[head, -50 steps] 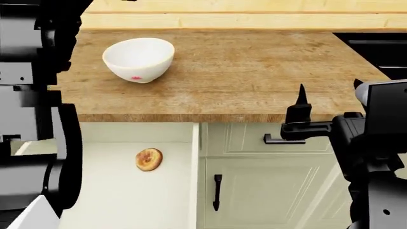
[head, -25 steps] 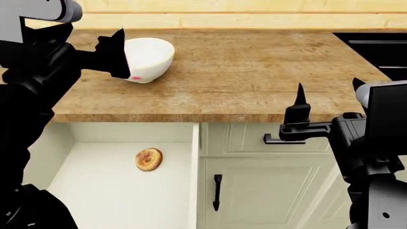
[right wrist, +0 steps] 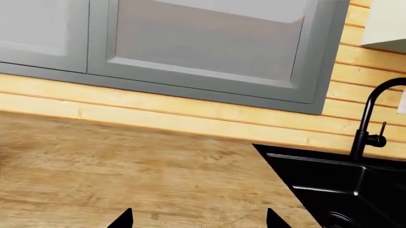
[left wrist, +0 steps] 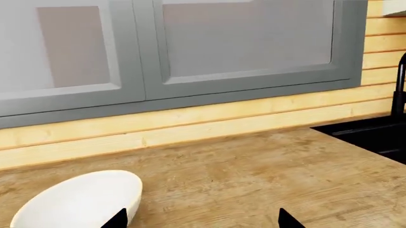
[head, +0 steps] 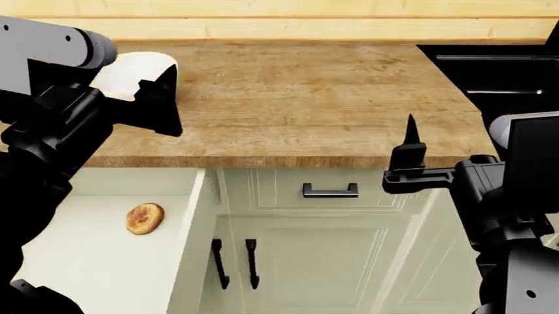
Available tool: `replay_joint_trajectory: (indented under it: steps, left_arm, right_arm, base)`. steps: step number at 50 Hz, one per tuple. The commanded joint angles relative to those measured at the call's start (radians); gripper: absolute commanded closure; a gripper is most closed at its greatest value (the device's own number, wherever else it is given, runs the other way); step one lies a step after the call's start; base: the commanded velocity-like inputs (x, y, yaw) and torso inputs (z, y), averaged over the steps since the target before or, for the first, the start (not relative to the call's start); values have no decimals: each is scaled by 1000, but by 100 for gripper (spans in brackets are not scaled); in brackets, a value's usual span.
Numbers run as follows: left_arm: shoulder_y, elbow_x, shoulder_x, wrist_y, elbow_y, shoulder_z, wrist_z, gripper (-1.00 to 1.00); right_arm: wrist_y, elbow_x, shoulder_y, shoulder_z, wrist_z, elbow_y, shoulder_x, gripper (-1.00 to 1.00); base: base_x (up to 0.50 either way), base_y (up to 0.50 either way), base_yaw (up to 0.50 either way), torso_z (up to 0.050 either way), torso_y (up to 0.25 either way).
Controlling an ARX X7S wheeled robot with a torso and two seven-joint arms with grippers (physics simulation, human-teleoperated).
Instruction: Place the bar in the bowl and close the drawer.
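The golden-brown bar (head: pixel 144 218) lies on the floor of the open cream-green drawer (head: pixel 96 268), below the counter's front edge. On the wooden counter stands the white bowl (head: pixel 131 68), partly hidden by my left arm. My left gripper (head: pixel 114 85) hovers open just in front of the bowl. In the left wrist view the bowl (left wrist: pixel 76 202) sits beside one fingertip of the open left gripper (left wrist: pixel 203 221), which holds nothing. My right gripper (head: pixel 446 134) is open and empty over the counter's front right edge. The right gripper (right wrist: pixel 197 221) shows only bare wood between its tips.
A black sink (head: pixel 498 65) is set into the counter at the far right, with a black faucet (right wrist: pixel 368 118) behind it. A narrow drawer front with a black handle (head: pixel 330 190) and cabinet doors with vertical handles (head: pixel 235 261) sit right of the open drawer. Grey wall cabinets (left wrist: pixel 190 47) hang above.
My left arm drew back from the picture's top left to the bowl. The head view swung right, so bowl, drawer and bar slid left. The right arm stayed put.
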Motion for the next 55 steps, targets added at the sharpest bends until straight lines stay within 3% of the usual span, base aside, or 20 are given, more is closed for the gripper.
replay_joint_trajectory:
  steps: [1, 17, 27, 55]
  left_arm:
    - [9, -49, -11, 3, 4, -5, -35, -100]
    - [5, -90, -21, 2, 4, -12, -64, -100]
    - [17, -112, -27, 11, 3, -22, -79, -100]
    - [40, -167, -46, 41, -7, -27, -123, -100]
  right_arm:
    - [-4, -10, 1, 3, -12, 3, -5, -100]
    - [20, -37, 22, -10, -31, -5, -4, -100]
    - [-14, -43, 11, 9, -44, -14, -19, -100]
    - [-63, -43, -19, 7, -46, 0, -26, -100]
  base:
    - [0, -500, 0, 0, 0]
    - [0, -500, 0, 0, 0]
    - [0, 0, 28, 0, 0]
    - [2, 0, 500, 0, 0]
